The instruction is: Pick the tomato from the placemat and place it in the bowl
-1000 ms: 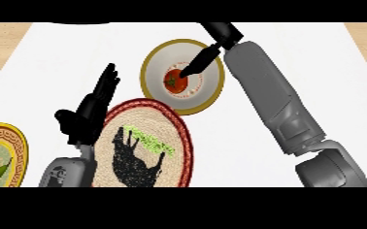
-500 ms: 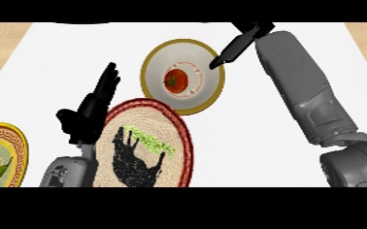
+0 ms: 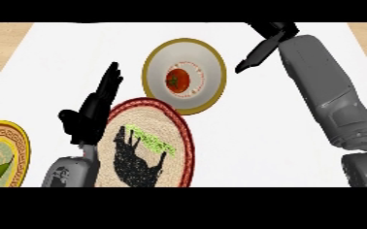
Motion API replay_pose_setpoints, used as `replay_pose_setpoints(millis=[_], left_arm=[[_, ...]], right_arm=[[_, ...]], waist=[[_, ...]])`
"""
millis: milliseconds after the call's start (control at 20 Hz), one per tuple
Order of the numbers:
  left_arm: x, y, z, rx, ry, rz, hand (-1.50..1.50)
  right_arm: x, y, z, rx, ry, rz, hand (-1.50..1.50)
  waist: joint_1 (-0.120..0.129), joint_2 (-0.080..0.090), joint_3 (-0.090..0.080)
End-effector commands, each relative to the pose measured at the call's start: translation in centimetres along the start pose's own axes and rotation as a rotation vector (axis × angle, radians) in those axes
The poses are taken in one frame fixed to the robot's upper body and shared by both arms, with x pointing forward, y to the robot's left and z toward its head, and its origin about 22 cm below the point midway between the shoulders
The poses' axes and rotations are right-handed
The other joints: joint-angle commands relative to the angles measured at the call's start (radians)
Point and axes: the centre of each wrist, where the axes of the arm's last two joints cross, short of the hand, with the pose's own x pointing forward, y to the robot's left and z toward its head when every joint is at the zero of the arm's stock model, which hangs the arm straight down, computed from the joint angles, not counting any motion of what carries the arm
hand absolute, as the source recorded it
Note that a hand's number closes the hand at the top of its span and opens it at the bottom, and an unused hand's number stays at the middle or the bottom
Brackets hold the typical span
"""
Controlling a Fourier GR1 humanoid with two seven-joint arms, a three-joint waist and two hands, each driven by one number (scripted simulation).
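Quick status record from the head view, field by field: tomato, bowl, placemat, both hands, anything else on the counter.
tomato: resting inside the bowl, free of either hand
bowl: white with a gold rim, upright, just beyond the placemat
placemat: round, woven, red border, black animal figure; no tomato on it
right hand: open, holding nothing, to the right of the bowl, not touching it
left hand: open, fingers up, at the placemat's left edge
plate: yellow-rimmed, cut off at the view's left edge
task state: tomato appears placed
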Motion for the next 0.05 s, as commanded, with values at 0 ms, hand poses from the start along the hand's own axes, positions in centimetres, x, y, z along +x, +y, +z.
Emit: replay_pose_setpoints(millis=[0], left_arm=[[-1.07, 0.92, 0.70, 0.004, 0.013, 0.006, 0.00]], right_arm=[[-0.86, -0.30, 1.21, 0.079, -0.060, -0.055, -1.50]], waist=[[-0.008, -0.003, -0.001]])
